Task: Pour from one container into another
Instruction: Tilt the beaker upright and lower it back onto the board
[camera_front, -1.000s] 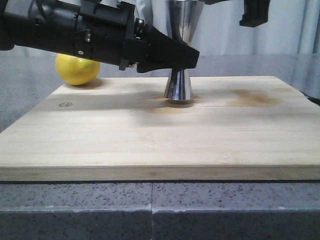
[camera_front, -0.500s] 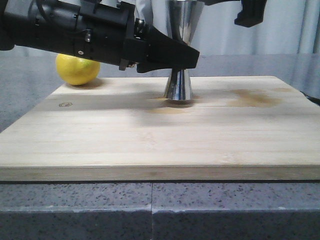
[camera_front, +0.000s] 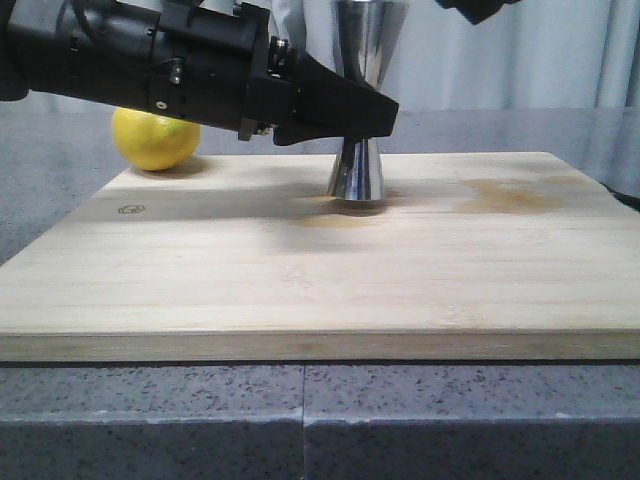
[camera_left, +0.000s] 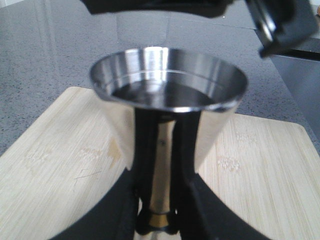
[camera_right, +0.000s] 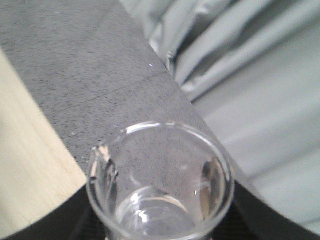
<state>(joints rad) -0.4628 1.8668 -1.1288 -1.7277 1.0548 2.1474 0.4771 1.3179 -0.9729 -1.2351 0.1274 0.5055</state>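
Note:
The steel jigger (camera_front: 357, 172) stands upright on the wooden board (camera_front: 300, 280), behind the middle. My left gripper (camera_front: 386, 112) is shut on its narrow waist. In the left wrist view the black fingers (camera_left: 144, 150) clamp the stem just above the gold band (camera_left: 160, 220), and liquid shows in the jigger's upper cup (camera_left: 167, 82). The clear glass beaker (camera_right: 160, 180) sits between my right gripper's dark fingers (camera_right: 250, 215), its mouth facing the camera. My right gripper (camera_front: 478, 8) only peeks in at the top edge of the front view, above and right of the jigger. The beaker is hidden there.
A yellow lemon (camera_front: 155, 138) lies off the board's back left corner. Damp stains mark the board at the back right (camera_front: 510, 195) and in front of the jigger (camera_front: 335, 220). Grey stone counter (camera_front: 300, 420) surrounds the board, with a curtain (camera_right: 260, 75) behind.
My right gripper has drifted left, nearly leaving the top of the front view. The left gripper and jigger have not moved.

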